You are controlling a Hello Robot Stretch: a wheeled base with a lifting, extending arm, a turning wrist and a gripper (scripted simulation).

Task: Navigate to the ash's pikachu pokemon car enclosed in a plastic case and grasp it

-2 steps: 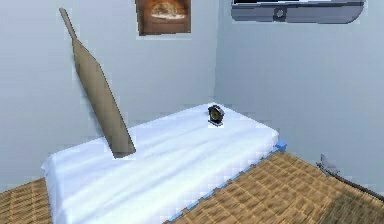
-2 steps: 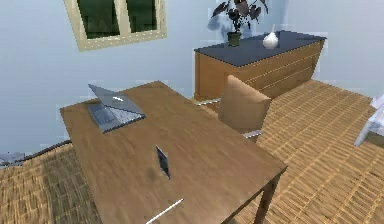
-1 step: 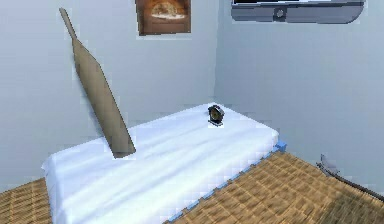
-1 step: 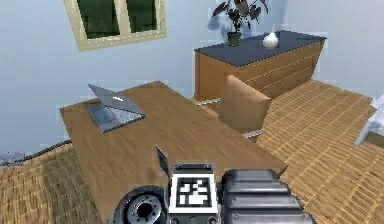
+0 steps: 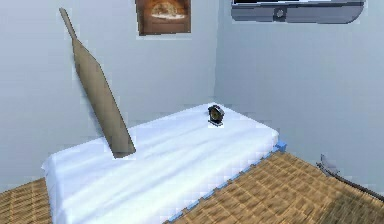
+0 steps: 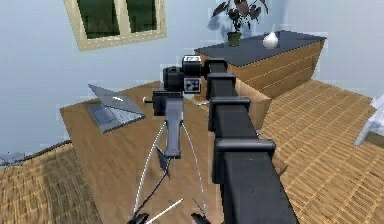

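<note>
A small dark roundish thing (image 5: 214, 115) lies on the far part of a white-sheeted bed (image 5: 190, 170) in the forward view; it looks like an alarm clock. In the arm side view my arm (image 6: 245, 165) rises over a wooden desk (image 6: 100, 145). My gripper (image 6: 170, 214) hangs from the arm's far end with its dark body (image 6: 172, 128) and two thin fingers (image 6: 141, 215) reaching down toward the desk's front edge. A thin pale stick lies by the fingertips, so I cannot tell whether the gripper holds anything.
A long wooden bat (image 5: 97, 82) stands tilted on the bed. A picture (image 5: 164, 17) hangs above it. The desk carries a grey laptop (image 6: 112, 105) below a window (image 6: 116, 20). A dresser (image 6: 275, 62) bears a plant (image 6: 238, 16) and white vase (image 6: 270, 40).
</note>
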